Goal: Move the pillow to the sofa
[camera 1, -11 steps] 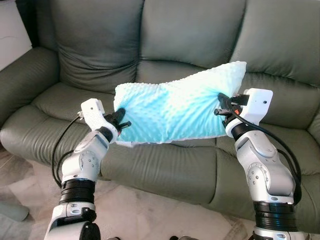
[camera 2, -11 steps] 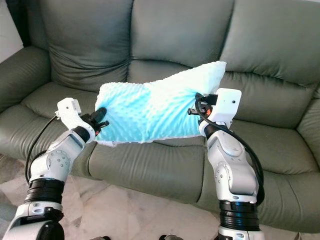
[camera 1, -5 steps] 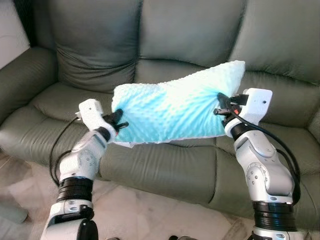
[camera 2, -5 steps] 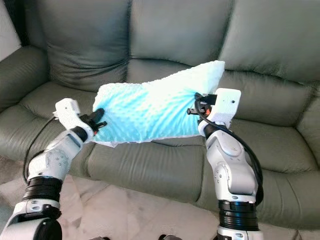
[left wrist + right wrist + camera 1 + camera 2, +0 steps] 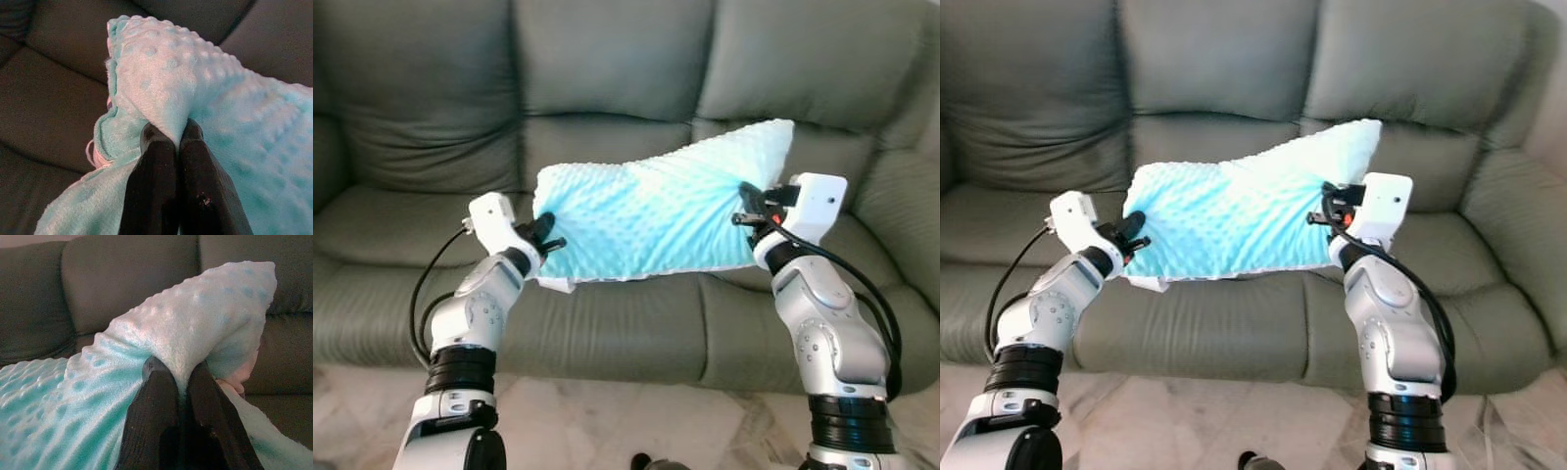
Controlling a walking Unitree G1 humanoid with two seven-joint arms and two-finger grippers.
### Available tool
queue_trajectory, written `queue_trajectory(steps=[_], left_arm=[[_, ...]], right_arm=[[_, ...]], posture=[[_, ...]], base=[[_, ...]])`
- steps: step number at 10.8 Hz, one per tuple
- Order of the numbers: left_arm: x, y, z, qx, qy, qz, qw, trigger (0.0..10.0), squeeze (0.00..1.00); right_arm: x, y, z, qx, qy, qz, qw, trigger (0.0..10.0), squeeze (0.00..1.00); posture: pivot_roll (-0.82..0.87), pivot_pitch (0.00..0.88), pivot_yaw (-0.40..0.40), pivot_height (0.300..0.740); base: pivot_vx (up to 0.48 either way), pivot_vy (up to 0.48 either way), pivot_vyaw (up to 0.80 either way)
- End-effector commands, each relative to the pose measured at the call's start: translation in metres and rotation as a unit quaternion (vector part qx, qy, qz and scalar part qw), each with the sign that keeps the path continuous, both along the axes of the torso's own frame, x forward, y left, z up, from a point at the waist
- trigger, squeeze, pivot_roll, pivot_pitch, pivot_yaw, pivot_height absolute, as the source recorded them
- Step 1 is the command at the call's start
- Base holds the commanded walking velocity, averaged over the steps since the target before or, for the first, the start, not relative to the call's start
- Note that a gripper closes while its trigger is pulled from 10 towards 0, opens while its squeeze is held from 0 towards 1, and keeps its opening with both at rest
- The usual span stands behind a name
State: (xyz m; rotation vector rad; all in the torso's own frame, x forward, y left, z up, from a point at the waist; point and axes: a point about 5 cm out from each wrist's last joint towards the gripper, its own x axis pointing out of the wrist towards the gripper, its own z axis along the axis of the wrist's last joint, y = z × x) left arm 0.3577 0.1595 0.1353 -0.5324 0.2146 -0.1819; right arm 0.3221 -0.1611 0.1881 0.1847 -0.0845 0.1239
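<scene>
The soft turquoise dotted-plush pillow is up in the air, stretched between both arms in front of the grey-green leather three-seat sofa, level with the seat cushions and just shy of their front edge, hanging over the middle and right-hand seats without resting on either. So by my reading the carry is done and the robot stands squared up to the couch; what is left is to reach forward, lower the pillow onto a seat cushion and let go at both ends. Now the tools: the left gripper has its two black fingers pressed almost together, a fold of the pillow's corner pinched tight between them, fabric bulging out above the tips. The right gripper is clamped the same way on the opposite, higher end, its fingers a touch wider apart around a thicker bunch of plush. The right end rides higher than the left, so the pillow slants. Pale marble floor shows below the sofa front.
</scene>
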Motion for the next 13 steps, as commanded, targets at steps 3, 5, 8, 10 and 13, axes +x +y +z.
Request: queue_trajectory(steps=[3, 5, 8, 10, 13], left_arm=[[0.003, 0.011, 0.004, 0.019, -0.003, 0.013, 1.0, 10.0, 0.0], [0.003, 0.012, 0.004, 0.021, -0.002, 0.015, 1.0, 10.0, 0.0], [0.004, 0.015, 0.014, 0.088, -0.048, 0.002, 0.995, 10.0, 0.0], [0.004, 0.025, 0.028, 0.159, -0.104, 0.008, 0.982, 10.0, 0.0], [0.001, 0.036, 0.057, 0.231, -0.206, 0.065, 0.949, 10.0, 0.0]], right_arm=[[0.0, -0.001, 0.006, -0.001, -0.014, -0.003, 1.0, 10.0, 0.0], [0.0, 0.0, 0.007, -0.001, -0.015, -0.001, 1.0, 10.0, 0.0], [-0.001, -0.004, 0.006, 0.013, -0.042, -0.008, 0.999, 10.0, 0.0], [0.0, 0.002, -0.003, 0.021, -0.04, -0.009, 0.999, 10.0, 0.0], [0.01, 0.01, 0.001, 0.024, -0.063, -0.005, 0.998, 10.0, 0.0]], posture=[[-0.19, 0.116, -0.024, 0.74], [-0.19, 0.119, -0.022, 0.74], [-0.17, 0.109, -0.013, 0.74], [-0.14, 0.07, 0.032, 0.74], [-0.1, 0.012, 0.044, 0.74]], base=[[0.0, 0.0, 0.0], [0.0, 0.0, 0.0], [0.0, 0.0, 0.0], [0.0, 0.0, 0.0], [0.0, 0.0, 0.0]])
